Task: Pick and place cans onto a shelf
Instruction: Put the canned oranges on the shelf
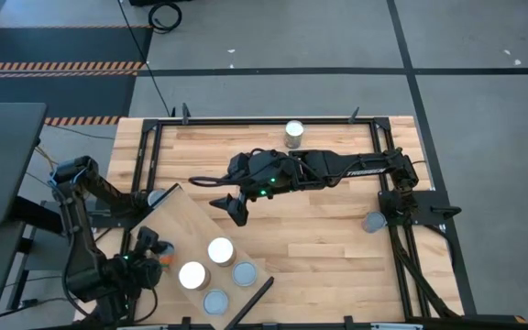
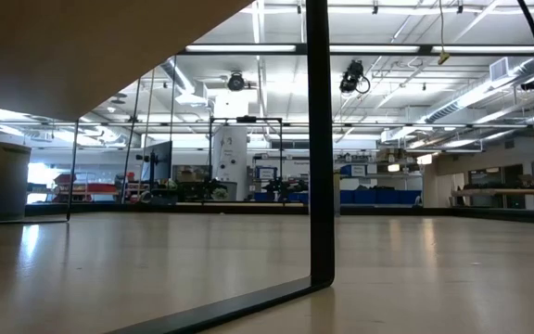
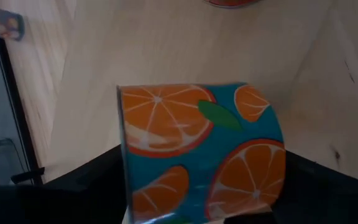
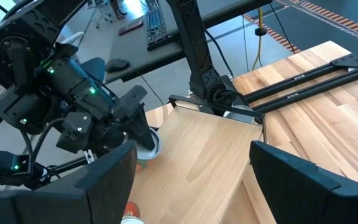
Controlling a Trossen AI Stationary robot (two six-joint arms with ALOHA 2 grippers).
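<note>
The left end effector [image 1: 154, 249] pinches an orange-printed can [image 3: 201, 152] over the shelf [image 1: 186, 220], near its edge facing the left arm; placing is in hand, and next it needs lowering and release; four cans [image 1: 221, 250] crowd the near end, the middle lies bare; the right end effector [image 1: 232, 207], spread, hovers above the tabletop [image 1: 319, 229] beside the shelf.

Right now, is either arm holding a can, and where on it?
The left gripper holds the orange-print can by its sides, over the shelf. The right gripper is open and empty.
</note>
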